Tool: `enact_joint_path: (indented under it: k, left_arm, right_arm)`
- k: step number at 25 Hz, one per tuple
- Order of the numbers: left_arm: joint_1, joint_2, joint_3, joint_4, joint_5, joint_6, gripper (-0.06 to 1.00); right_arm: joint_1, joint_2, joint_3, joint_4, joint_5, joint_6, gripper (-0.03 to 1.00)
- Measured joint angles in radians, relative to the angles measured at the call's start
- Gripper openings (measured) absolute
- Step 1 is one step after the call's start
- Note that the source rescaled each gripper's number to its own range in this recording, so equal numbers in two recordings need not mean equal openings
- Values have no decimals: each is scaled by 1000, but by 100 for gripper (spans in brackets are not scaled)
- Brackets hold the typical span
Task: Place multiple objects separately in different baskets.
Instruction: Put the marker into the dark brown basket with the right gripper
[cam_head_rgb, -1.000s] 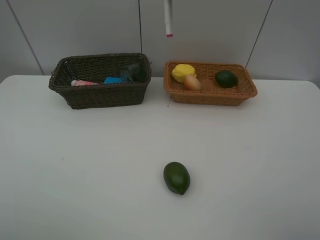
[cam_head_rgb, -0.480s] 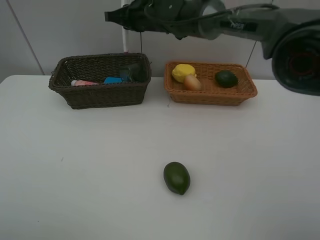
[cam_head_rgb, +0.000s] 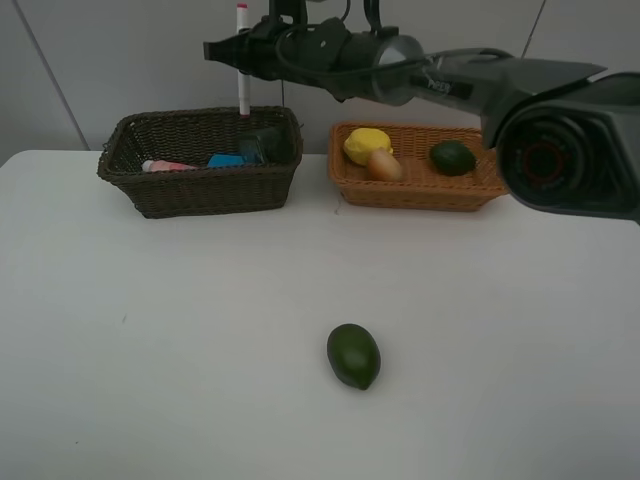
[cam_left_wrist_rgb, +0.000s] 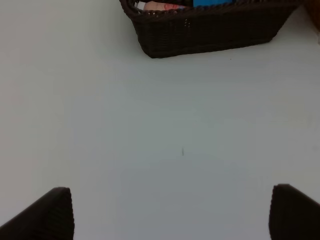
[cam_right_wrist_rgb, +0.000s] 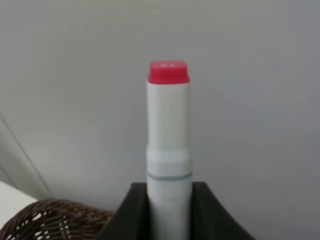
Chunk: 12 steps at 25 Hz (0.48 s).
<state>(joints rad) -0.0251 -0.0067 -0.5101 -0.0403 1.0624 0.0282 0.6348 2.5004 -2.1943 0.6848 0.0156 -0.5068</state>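
marker over the dark basket, one avocado left

right gripper clamps the white marker above the dark brown basket; lemon, peach and an avocado sit in the tan basket. the whole avocado waits on the table; left gripper gapes, holding nothing.

Right arm: reaches across the middle to the far left, wrist level, right gripper clamped on the upright white marker. Left gripper: jaws spread wide, empty, tilted mostly forward.
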Motion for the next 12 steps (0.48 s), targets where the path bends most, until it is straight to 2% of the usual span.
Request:
enact_joint_path:
  k: [6,8,9,10,12]
  left_arm:
    - [0,0,0,0,0,0,100]
    - [0,0,0,0,0,0,100]
    - [0,0,0,0,0,0,100]
    - [0,0,0,0,0,0,100]
    - [0,0,0,0,0,0,100]
  right_arm:
    - [0,9,0,-6,-78,0,0]
    - [0,18,-1,-17,-80,0,5]
    - [0,24,-1,-24,-79,0,12]
    - [0,27,-1,-31,-78,0,25]
    - [0,30,-1,-38,-75,0,61]
